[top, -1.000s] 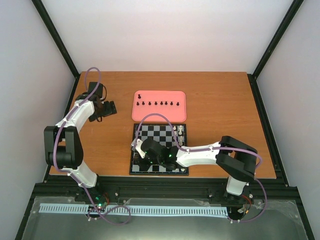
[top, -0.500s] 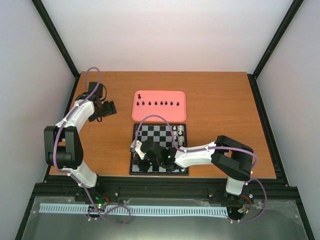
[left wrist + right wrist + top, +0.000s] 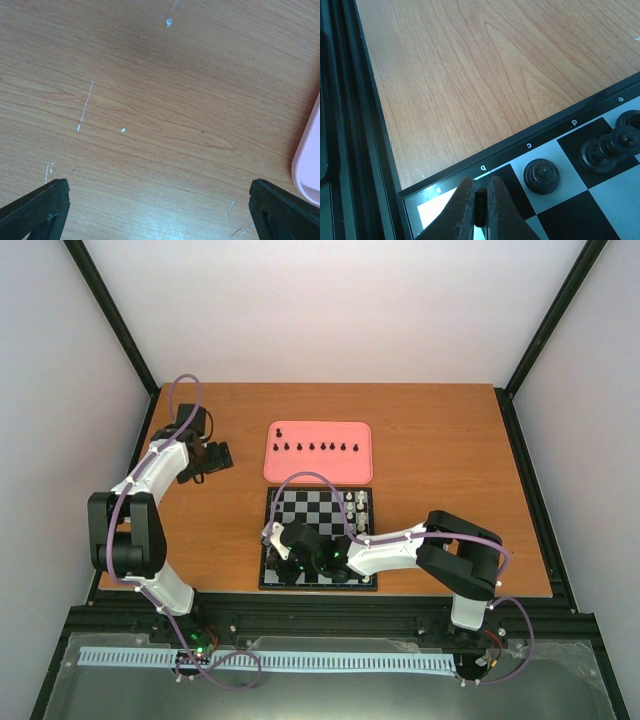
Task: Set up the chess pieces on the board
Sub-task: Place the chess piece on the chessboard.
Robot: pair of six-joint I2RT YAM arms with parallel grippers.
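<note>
The board (image 3: 310, 502) lies at the table's near middle, with white pieces at its far right. My right gripper (image 3: 277, 562) hovers over its near-left corner. In the right wrist view it (image 3: 480, 197) is shut on a small black chess piece (image 3: 480, 206) above the squares by the letters a and b. A black pawn (image 3: 541, 176) stands on the c square, and taller black pieces (image 3: 607, 147) stand beyond it. Several black chess pieces (image 3: 313, 447) sit in a row on the pink tray (image 3: 355, 470). My left gripper (image 3: 215, 460) is open over bare wood (image 3: 159, 205), holding nothing.
The pink tray's rounded edge (image 3: 310, 160) shows right of the left gripper. A black rail (image 3: 350, 125) runs along the table's near edge, close to the board's corner. Bare wood lies left of the board.
The right arm's elbow has drifted left and its gripper has sunk slightly over the board's near-left corner, still holding the piece. The left arm has not moved.
</note>
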